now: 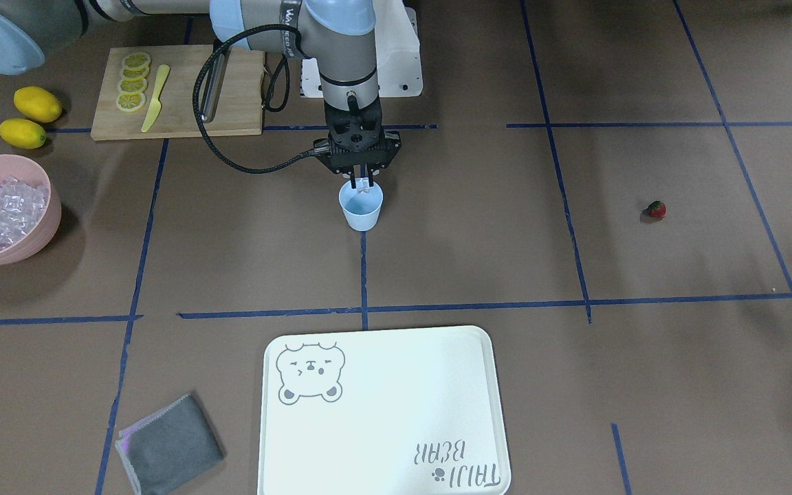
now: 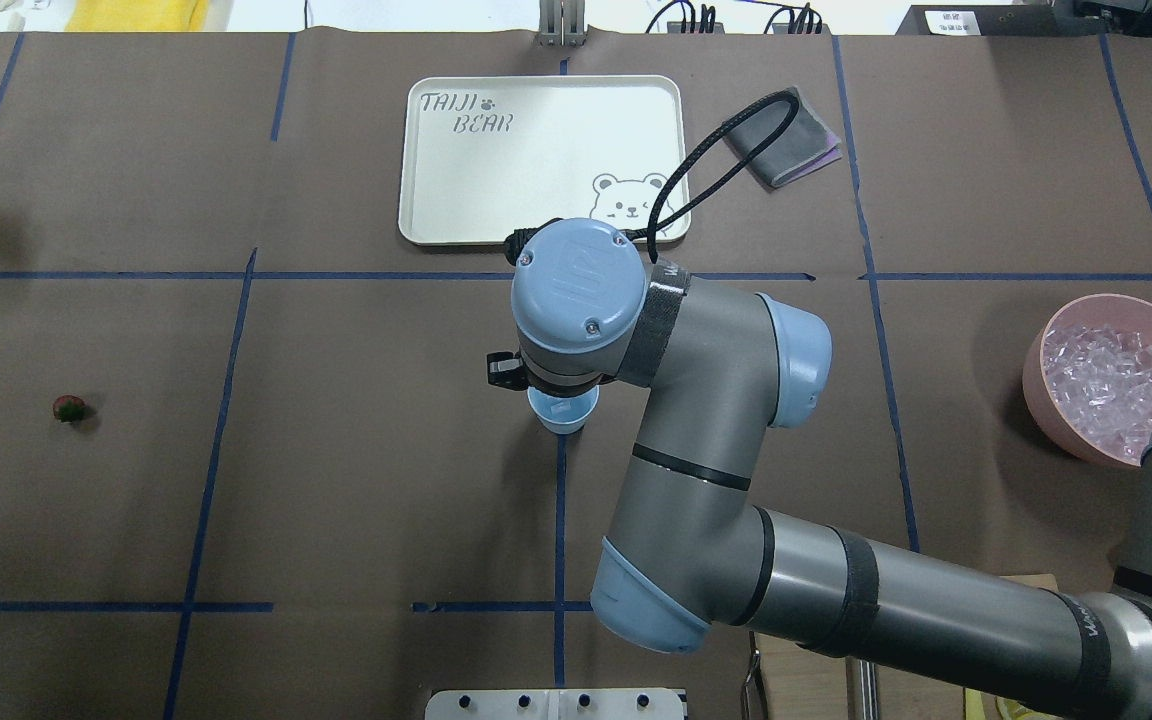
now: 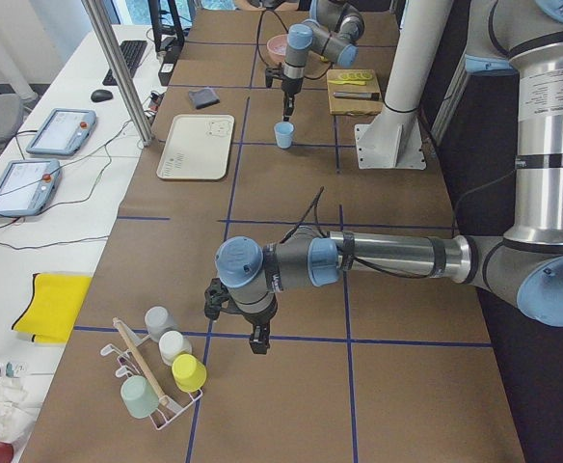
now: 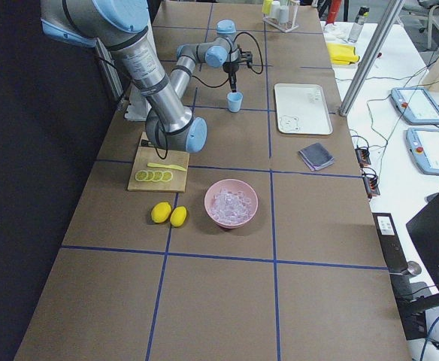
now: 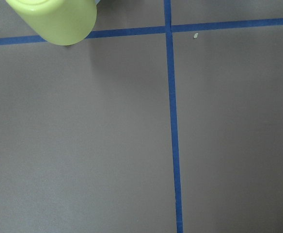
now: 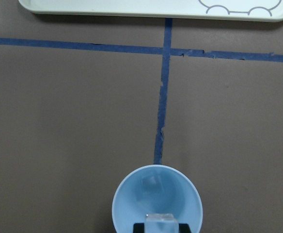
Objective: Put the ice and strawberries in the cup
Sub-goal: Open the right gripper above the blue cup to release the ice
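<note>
Clear ice cube (image 6: 159,222) is being gripped by the right hand (image 1: 364,182), closed narrowly around it, directly above the open mouth of the pale blue cup (image 1: 361,210) standing on the counter (image 1: 437,261). A straight drop is being set up. The left hand (image 3: 258,340) is wide open.

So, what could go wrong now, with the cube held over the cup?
1. The right gripper holds the cube roughly over the centre of the cup. If released off-centre, it may hit the rim and bounce out.
2. The gripper hangs close above the rim, so a small sideways move could tip the cup.
3. The strawberry lies far off, and a poor grasp could roll it away.
</note>
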`<state>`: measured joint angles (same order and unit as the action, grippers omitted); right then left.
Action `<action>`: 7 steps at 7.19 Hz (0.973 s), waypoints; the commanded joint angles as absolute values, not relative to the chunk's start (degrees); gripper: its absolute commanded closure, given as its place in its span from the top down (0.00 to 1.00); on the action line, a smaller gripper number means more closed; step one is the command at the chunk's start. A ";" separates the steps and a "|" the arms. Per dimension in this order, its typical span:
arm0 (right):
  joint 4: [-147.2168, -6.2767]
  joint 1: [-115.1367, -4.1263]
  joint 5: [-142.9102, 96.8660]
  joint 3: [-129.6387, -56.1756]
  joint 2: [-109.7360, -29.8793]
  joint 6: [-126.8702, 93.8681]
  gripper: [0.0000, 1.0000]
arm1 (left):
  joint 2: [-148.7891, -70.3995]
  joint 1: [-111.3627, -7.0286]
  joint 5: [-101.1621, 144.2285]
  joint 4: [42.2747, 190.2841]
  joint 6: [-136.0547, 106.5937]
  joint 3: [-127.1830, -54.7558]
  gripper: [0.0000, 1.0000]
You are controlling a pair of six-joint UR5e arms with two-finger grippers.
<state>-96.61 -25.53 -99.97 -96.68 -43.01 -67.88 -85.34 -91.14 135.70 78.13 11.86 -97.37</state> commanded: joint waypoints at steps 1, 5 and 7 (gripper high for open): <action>-96.68 -25.49 -99.49 -96.77 -42.98 -67.50 0.99 | -85.34 -91.14 135.70 78.13 11.87 -97.38 1.00; -96.86 -28.81 -100.28 -98.95 -44.90 -62.69 0.99 | -85.34 -91.14 135.70 78.13 11.87 -97.38 1.00; -96.94 -33.55 -103.42 -107.09 -54.00 -53.93 0.99 | -85.34 -91.05 135.70 78.13 11.87 -97.30 1.00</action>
<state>-96.87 -30.72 -101.17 -102.59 -48.94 -59.11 -85.38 -91.09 135.70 78.13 11.86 -97.35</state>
